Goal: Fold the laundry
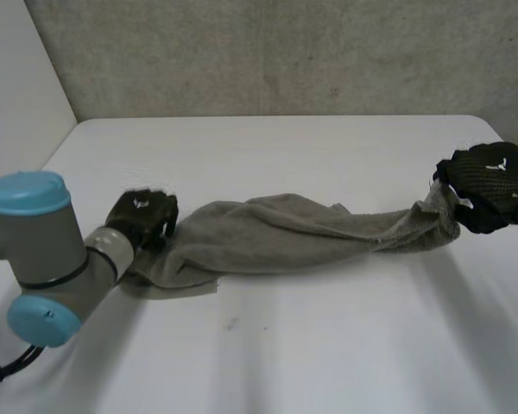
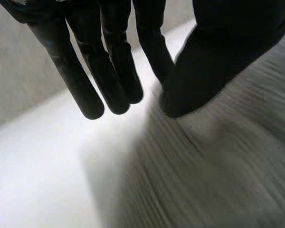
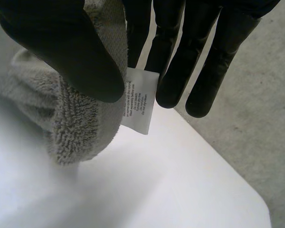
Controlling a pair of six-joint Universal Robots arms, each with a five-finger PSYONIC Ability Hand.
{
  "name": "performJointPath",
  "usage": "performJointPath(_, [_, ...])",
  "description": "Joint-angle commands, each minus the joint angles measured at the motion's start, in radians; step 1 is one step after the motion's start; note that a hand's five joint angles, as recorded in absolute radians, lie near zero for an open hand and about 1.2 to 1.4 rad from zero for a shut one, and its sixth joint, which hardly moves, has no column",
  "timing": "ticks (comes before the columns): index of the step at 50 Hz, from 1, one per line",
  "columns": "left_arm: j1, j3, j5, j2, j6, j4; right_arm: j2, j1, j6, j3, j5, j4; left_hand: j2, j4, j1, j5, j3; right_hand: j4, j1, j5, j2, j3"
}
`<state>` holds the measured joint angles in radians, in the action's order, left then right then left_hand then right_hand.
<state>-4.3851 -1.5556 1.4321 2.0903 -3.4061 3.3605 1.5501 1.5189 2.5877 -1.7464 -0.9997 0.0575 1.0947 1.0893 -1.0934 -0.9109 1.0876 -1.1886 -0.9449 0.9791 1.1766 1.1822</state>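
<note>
Pinching towel [image 1: 276,233] corner: right hand [image 1: 488,181] | left hand [image 1: 142,217] moving just over opposite end

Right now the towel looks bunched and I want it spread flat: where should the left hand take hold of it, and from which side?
Probably the left end of the towel, at the flat corner lying by the left hand, coming from the left side of the table. The right hand pinches the opposite end beside the label, so pulling there would stretch it.

Grey towel [image 1: 276,233], white tag [image 3: 140,102] black print; white table [image 1: 328,345]; speckled grey wall [image 1: 285,52].
</note>
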Motion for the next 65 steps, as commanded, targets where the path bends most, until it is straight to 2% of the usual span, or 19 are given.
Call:
performJointPath(1, [0.064,0.345,0.068,0.008,-0.013,0.013,-0.224,0.130,0.037,0.373,-0.164,-0.103,0.302,0.307,-0.303,-0.311,0.309,-0.208,-0.451,0.243,0.220,0.214])
performJointPath(2, [0.067,0.436,0.100,0.017,-0.012,0.017,-0.225,0.130,0.037,0.373,-0.165,-0.104,0.302,0.307,-0.303,-0.311,0.309,-0.208,-0.451,0.243,0.220,0.214])
performJointPath(4, [0.069,0.532,0.145,0.022,-0.012,0.023,-0.271,0.197,0.081,0.531,-0.282,-0.209,0.302,0.307,-0.303,-0.311,0.309,-0.208,-0.451,0.243,0.220,0.214])
performJointPath(5, [0.070,0.599,0.181,0.022,-0.007,0.034,-0.271,0.198,0.081,0.531,-0.283,-0.209,0.302,0.307,-0.303,-0.311,0.309,-0.208,-0.451,0.243,0.220,0.214])
performJointPath(7, [0.076,0.658,0.220,0.019,-0.002,0.052,-0.295,0.225,0.138,0.600,-0.348,-0.373,0.302,0.307,-0.303,-0.311,0.309,-0.208,-0.451,0.243,0.220,0.214])
performJointPath(10, [0.093,0.700,0.263,0.002,-0.002,0.080,-0.294,0.231,0.210,0.602,-0.362,-0.506,0.302,0.307,-0.303,-0.311,0.309,-0.208,-0.451,0.243,0.220,0.214])
performJointPath(17, [0.104,0.531,0.258,-0.044,0.001,0.074,-0.279,0.236,0.262,0.487,-0.350,-0.432,0.302,0.307,-0.303,-0.311,0.309,-0.208,-0.451,0.243,0.220,0.214])
performJointPath(18, [0.110,0.461,0.251,-0.044,0.002,0.074,-0.272,0.245,0.261,0.443,-0.335,-0.403,0.110,0.116,-0.111,-0.119,0.117,-0.208,-0.451,0.243,0.220,0.214])
performJointPath(19, [0.121,0.401,0.235,-0.039,0.007,0.074,-0.272,0.245,0.261,0.443,-0.335,-0.403,-0.299,-0.293,0.297,0.289,-0.292,-0.208,-0.451,0.243,0.220,0.214])
performJointPath(20, [0.121,0.401,0.235,-0.039,0.007,0.074,-0.262,0.256,0.258,0.400,-0.317,-0.383,-0.303,-0.297,0.301,0.294,-0.296,-0.208,-0.451,0.243,0.220,0.214])
performJointPath(21, [0.134,0.340,0.211,-0.030,0.014,0.074,-0.262,0.256,0.258,0.400,-0.316,-0.383,-0.681,-0.675,0.679,0.671,-0.674,-0.208,-0.451,0.243,0.220,0.214])
performJointPath(22, [0.147,0.294,0.188,-0.021,0.025,0.074,-0.242,0.270,0.258,0.363,-0.286,-0.371,-0.844,-0.839,0.843,0.835,-0.837,-0.208,-0.451,0.243,0.220,0.214])
performJointPath(24, [0.147,0.293,0.188,-0.021,0.025,0.074,-0.212,0.280,0.261,0.340,-0.257,-0.358,-0.846,-0.841,0.845,0.837,-0.839,-0.208,-0.451,0.243,0.220,0.214])
performJointPath(29, [0.193,0.246,0.157,0.028,0.134,0.074,-0.052,0.293,0.279,0.320,-0.169,-0.315,-0.864,-0.858,0.862,0.854,-0.856,-0.208,-0.451,0.243,0.220,0.214])
performJointPath(35, [0.199,0.253,0.140,0.034,0.231,0.079,0.115,0.293,0.302,0.344,-0.100,-0.219,-0.855,-0.849,0.853,0.846,-0.848,-0.208,-0.451,0.243,0.220,0.214])
performJointPath(40, [0.203,0.288,0.036,0.077,0.332,0.073,0.206,0.294,0.307,0.347,-0.056,-0.180,-0.849,-0.844,0.848,0.840,-0.842,-0.208,-0.451,0.243,0.220,0.214])
performJointPath(47, [0.217,0.292,-0.021,0.131,0.389,0.056,0.268,0.296,0.309,0.347,-0.051,-0.151,-0.843,-0.838,0.842,0.834,-0.836,-0.208,-0.451,0.243,0.220,0.214])
performJointPath(60, [0.285,0.324,-0.019,0.298,0.403,0.065,0.352,0.331,0.310,0.344,-0.051,-0.131,-0.828,-0.823,0.827,0.819,-0.821,-0.208,-0.451,0.243,0.220,0.214])
performJointPath(65, [0.299,0.333,-0.012,0.330,0.399,0.065,0.387,0.339,0.310,0.349,-0.057,-0.107,-0.679,-0.673,0.677,0.669,-0.672,-0.208,-0.451,0.243,0.220,0.214])
